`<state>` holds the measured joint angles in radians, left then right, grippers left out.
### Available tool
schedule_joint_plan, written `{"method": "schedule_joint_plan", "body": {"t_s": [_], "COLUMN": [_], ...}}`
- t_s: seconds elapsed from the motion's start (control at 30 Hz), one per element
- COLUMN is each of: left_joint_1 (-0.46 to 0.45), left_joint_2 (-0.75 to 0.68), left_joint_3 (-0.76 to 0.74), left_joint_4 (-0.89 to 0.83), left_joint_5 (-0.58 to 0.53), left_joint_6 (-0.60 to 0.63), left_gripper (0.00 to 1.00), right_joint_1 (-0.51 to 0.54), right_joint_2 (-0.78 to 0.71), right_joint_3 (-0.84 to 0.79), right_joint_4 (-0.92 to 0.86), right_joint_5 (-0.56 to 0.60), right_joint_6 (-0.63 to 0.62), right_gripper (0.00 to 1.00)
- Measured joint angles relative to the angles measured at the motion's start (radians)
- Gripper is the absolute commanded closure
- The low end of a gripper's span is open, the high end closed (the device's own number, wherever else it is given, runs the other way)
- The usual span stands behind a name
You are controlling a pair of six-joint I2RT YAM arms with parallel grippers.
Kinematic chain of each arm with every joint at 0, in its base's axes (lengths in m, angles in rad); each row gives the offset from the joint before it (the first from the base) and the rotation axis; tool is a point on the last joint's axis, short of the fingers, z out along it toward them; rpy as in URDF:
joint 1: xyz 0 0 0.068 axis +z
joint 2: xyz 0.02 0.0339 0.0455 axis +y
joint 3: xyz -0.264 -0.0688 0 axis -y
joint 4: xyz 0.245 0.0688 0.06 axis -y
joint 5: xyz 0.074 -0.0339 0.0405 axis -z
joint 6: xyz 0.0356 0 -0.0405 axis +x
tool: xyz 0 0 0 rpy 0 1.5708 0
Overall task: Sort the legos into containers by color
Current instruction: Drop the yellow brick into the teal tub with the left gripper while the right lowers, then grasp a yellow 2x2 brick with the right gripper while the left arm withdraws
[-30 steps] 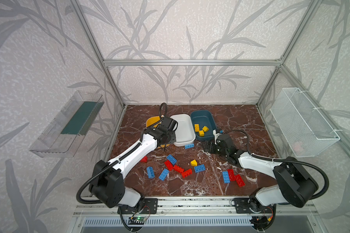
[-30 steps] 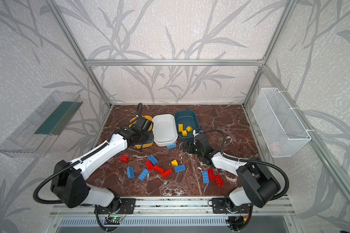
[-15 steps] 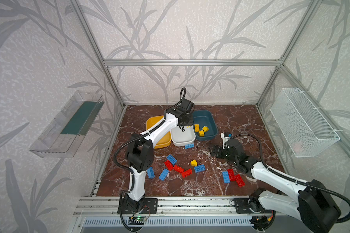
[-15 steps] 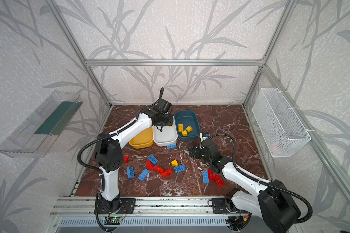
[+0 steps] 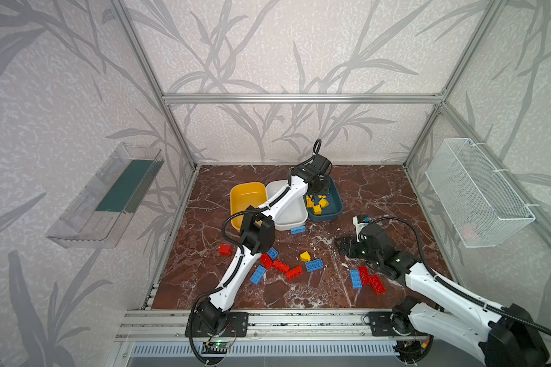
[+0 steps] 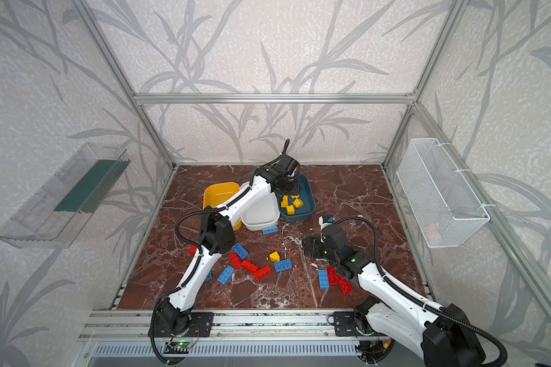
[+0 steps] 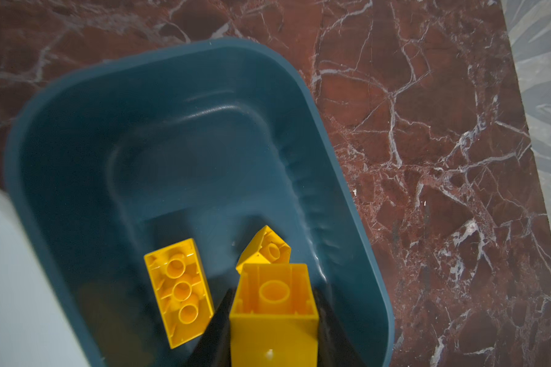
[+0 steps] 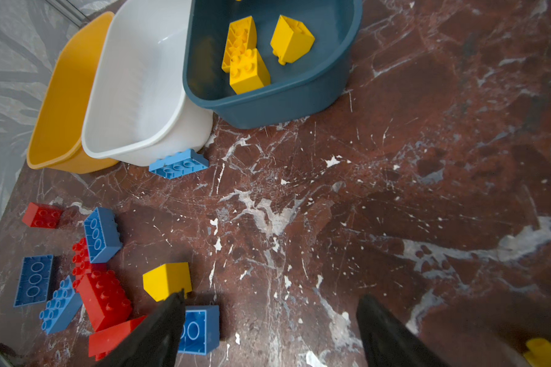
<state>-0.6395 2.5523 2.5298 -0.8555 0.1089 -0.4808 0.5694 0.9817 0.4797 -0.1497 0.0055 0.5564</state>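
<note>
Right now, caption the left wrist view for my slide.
Left claw grips a yellow brick over the teal tub.

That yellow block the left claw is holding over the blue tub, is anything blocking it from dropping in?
Nothing visible does. The left gripper holds the yellow brick over the open teal tub; three loose yellow bricks lie beside it on the tub's floor.

Pale walls (image 5: 299, 47) bear a grey leaf pattern, edged by aluminium bars (image 5: 299, 98). The worktop (image 5: 379, 190) is red-brown marble with white veins, evenly lit. A clear tray (image 5: 109, 197) hangs on the left wall and a white wire basket (image 5: 477, 197) on the right. A metal rail (image 5: 299, 321) runs along the front.
</note>
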Motion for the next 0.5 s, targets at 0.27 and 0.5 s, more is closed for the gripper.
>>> {"method": "schedule_joint_plan", "body": {"t_s": [0.27,0.5], "left_joint_1": [0.001,0.006], "left_joint_2": [0.017,-0.021], "left_joint_3": [0.006,-0.008], "left_joint_4": [-0.016,-0.042], "left_joint_5": [0.005,-0.032], "left_joint_6": [0.011,0.040], "left_gripper": [0.37,0.24], "right_joint_1": [0.000,0.070], "right_joint_2": [0.004,0.064], "right_joint_3": [0.038,0.161], "right_joint_4": [-0.087,-0.179], "right_joint_5": [0.011,0.085], "right_joint_6": [-0.039,-0.103], "right_gripper": [0.14,0.14]}}
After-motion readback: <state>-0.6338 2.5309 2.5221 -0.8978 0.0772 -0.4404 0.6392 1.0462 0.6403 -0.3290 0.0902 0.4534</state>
